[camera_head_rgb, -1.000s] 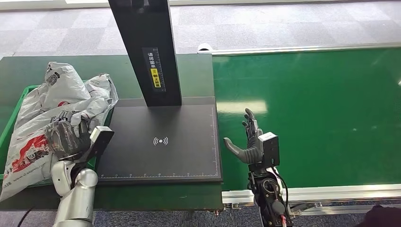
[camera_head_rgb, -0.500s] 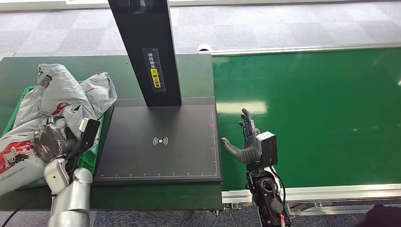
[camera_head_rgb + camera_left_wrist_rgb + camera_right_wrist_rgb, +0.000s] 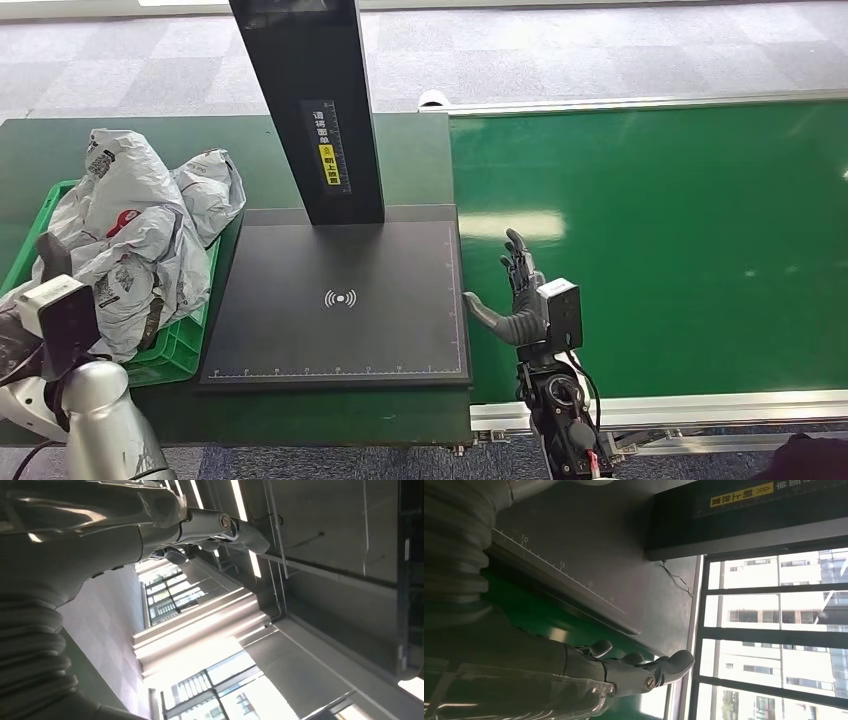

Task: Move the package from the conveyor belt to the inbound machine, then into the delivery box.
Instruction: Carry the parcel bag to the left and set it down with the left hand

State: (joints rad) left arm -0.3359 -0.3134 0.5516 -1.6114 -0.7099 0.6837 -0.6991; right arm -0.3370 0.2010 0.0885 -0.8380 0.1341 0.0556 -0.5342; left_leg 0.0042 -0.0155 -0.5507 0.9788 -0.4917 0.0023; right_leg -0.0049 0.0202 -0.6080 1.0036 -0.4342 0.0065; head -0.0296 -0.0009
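Several grey-white plastic mail packages (image 3: 135,235) lie heaped in the green delivery box (image 3: 180,345) at the left of the table. My left hand (image 3: 12,345) is low at the picture's left edge, apart from the heap; in the left wrist view this hand (image 3: 150,525) points up at the ceiling with fingers stretched and nothing in it. My right hand (image 3: 515,300) hovers open over the near left end of the green conveyor belt (image 3: 680,250), thumb toward the inbound machine's black plate (image 3: 340,300). In the right wrist view its fingers (image 3: 634,672) hold nothing.
The machine's black column (image 3: 315,110) rises from the back of the plate. A silver rail (image 3: 700,405) borders the belt's near edge. The dark green tabletop (image 3: 330,415) runs around the plate and the box.
My left hand has let go of the package and drawn back up and to the left, out of the box. The package now lies on the heap. My right hand has barely moved.
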